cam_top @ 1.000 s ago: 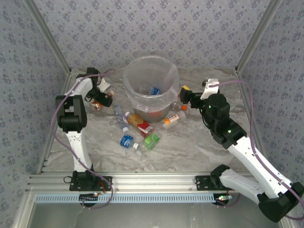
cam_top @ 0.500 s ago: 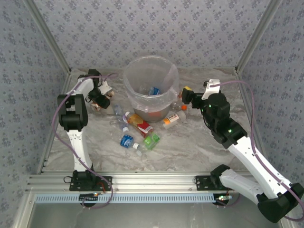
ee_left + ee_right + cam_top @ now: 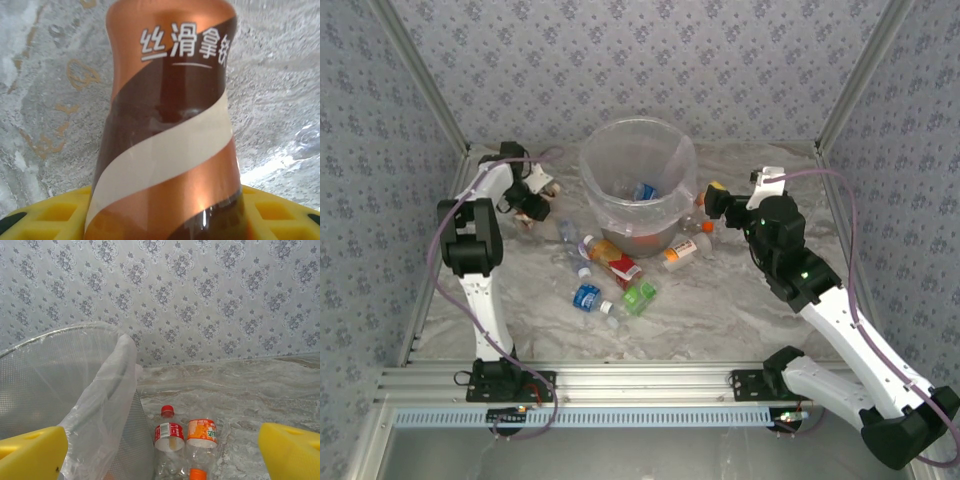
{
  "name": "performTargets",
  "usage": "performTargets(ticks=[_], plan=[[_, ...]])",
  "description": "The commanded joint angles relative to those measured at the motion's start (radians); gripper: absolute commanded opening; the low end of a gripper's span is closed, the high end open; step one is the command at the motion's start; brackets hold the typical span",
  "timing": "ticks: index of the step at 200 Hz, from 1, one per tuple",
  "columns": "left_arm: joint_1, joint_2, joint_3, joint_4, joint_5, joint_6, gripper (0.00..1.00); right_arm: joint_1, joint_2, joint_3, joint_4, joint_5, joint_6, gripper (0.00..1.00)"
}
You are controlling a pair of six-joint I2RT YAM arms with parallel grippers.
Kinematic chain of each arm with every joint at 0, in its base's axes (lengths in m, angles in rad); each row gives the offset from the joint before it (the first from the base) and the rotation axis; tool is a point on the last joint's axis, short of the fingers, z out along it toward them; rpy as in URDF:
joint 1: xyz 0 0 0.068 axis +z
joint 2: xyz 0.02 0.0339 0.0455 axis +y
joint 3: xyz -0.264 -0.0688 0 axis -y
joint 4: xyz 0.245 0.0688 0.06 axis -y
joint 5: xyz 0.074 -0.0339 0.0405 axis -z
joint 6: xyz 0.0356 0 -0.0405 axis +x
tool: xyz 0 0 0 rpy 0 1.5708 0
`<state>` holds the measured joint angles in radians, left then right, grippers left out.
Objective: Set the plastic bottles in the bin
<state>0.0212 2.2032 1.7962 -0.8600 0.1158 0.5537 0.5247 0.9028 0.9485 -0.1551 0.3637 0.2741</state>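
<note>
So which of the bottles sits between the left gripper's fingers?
The brown-and-copper labelled bottle with the cream stripe, between the left gripper's yellow fingers; the other bottles carry red, orange, blue or green labels.

Clamped the brown-and-copper-labelled plastic bottle (image 3: 167, 140) in the left claw (image 3: 530, 205). Eased the wide-spread right claw (image 3: 712, 203) a touch rightward.

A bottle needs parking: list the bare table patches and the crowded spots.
Bare: marble table between the green-labelled clear bottle and the right arm, and left of the blue-labelled bottle. Crowded: bottles before the round translucent bin; two more by the open right gripper. The left gripper holds a brown-labelled bottle.
</note>
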Motion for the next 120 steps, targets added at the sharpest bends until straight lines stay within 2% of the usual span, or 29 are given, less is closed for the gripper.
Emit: performTargets(ticks=[1,33,64,96,120], plan=[[0.027,-0.115,0.006,0.026,0.124,-0.060,0.46,-0.008,-0.013,-0.008,-0.023,0.011,0.020,1.00],[0.046,-0.199,-0.003,0.089,0.199,-0.144,0.46,-0.012,-0.011,-0.022,-0.009,0.005,0.023,1.00],[0.054,-0.265,-0.011,0.141,0.223,-0.222,0.45,-0.018,-0.004,-0.022,0.003,-0.013,0.025,1.00],[0.054,-0.346,-0.027,0.175,0.318,-0.348,0.46,-0.019,0.003,-0.025,0.004,-0.026,0.039,1.00],[0.054,-0.444,-0.133,0.340,0.358,-0.481,0.46,-0.019,0.010,-0.029,0.009,-0.037,0.049,1.00]])
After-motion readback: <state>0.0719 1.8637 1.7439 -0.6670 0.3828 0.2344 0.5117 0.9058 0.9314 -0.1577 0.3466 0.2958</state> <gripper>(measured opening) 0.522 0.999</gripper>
